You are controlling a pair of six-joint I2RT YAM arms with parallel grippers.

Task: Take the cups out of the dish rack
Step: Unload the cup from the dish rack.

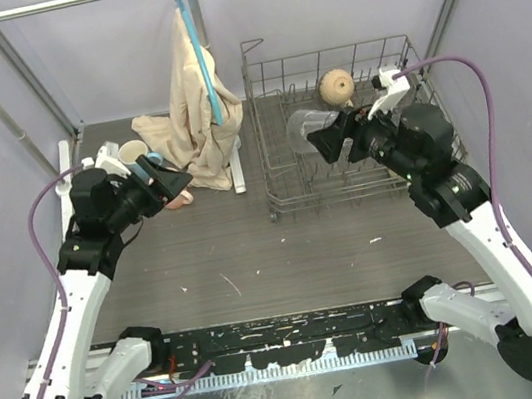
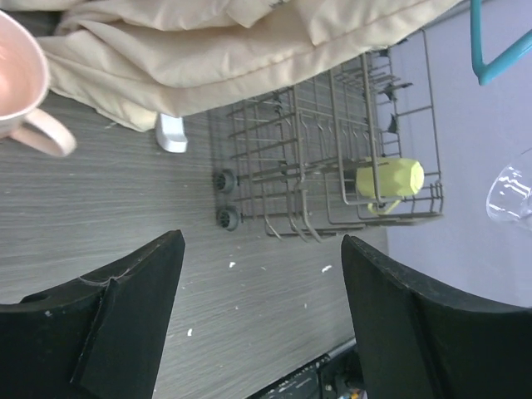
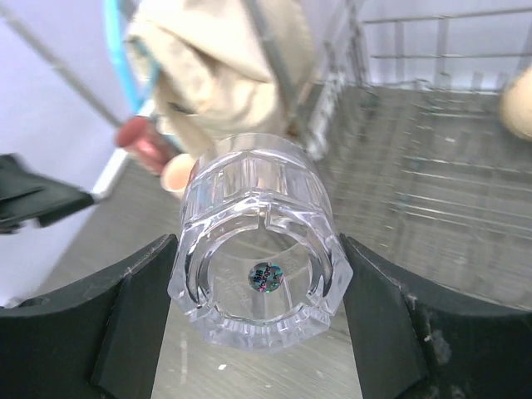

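Note:
The grey wire dish rack point(image 1: 287, 171) stands at the back right. My right gripper point(image 1: 324, 140) is shut on the clear glass point(image 1: 302, 130) and holds it on its side over the rack's left part. In the right wrist view the glass point(image 3: 258, 258) fills the gap between the fingers. A tan mug point(image 1: 336, 85) sits at the rack's back. A yellow-green mug point(image 2: 389, 179) lies in the rack. My left gripper point(image 1: 178, 180) is open and empty, beside a pink mug point(image 1: 181, 200) on the table. A cream mug point(image 1: 133, 151) stands behind the left wrist.
A beige cloth point(image 1: 198, 119) hangs from a blue hanger point(image 1: 207, 62) on a white rail and spreads onto the table between the mugs and the rack. The rail's white foot point(image 1: 238, 168) stands just left of the rack.

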